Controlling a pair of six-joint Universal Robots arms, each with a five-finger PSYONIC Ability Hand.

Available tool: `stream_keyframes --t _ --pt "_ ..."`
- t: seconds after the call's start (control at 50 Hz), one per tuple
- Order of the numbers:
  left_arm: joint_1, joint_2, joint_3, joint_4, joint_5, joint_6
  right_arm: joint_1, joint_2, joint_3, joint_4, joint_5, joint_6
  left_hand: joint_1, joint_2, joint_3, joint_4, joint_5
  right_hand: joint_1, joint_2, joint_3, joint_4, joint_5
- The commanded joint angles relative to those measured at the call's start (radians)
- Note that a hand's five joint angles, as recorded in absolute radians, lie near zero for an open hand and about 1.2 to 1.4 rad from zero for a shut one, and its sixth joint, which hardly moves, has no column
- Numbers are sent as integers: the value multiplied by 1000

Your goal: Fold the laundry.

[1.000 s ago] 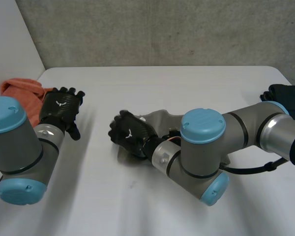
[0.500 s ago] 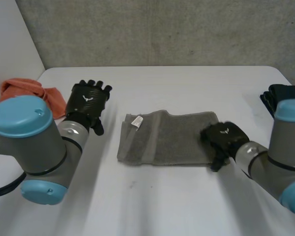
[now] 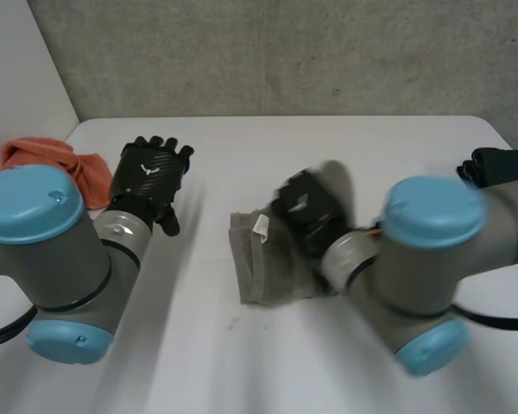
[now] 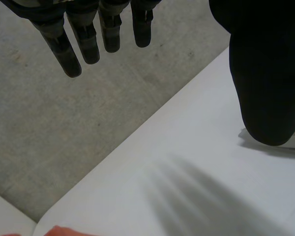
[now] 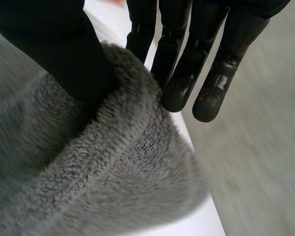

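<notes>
on the white table (image 3: 242, 155), before a grey wall (image 3: 285, 52), lies a grey towel (image 3: 268, 272).

Towel (image 3: 263, 272) on table (image 3: 328, 147) centre; crumpled cloth (image 3: 43, 157) far left, bundle (image 3: 501, 164) far right

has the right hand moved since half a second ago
Yes. The right hand has swung away from the dark clothes, across the grey towel towards its labelled end.
</notes>
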Motion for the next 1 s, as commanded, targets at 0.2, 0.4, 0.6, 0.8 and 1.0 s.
stream_keyframes --t 0.2,0.4,0.6,0.8,1.0 --pt "-21 -7 89 1 2 -31 -87 -101 44 9 -78 439 -17 -26 -35 -29 -47 -777 -987 -1000 -1007 -984" --pt "-191 -203 337 -62 55 -200 -317 -132 6 191 -90 762 13 4 -4 1 -17 -777 -987 -1000 -1007 -984" --pt "-251 -406 521 -246 103 -278 -316 44 -113 271 -81 762 22 12 4 10 -8 -777 -987 -1000 -1007 -984" --pt "-241 -446 520 -329 46 -270 -258 87 -151 288 -93 760 27 18 10 16 -2 -777 -987 -1000 -1007 -984" --pt "-216 -436 491 -400 -46 -143 -160 132 -198 288 -99 733 13 4 -4 1 -17 -777 -987 -1000 -1007 -984"
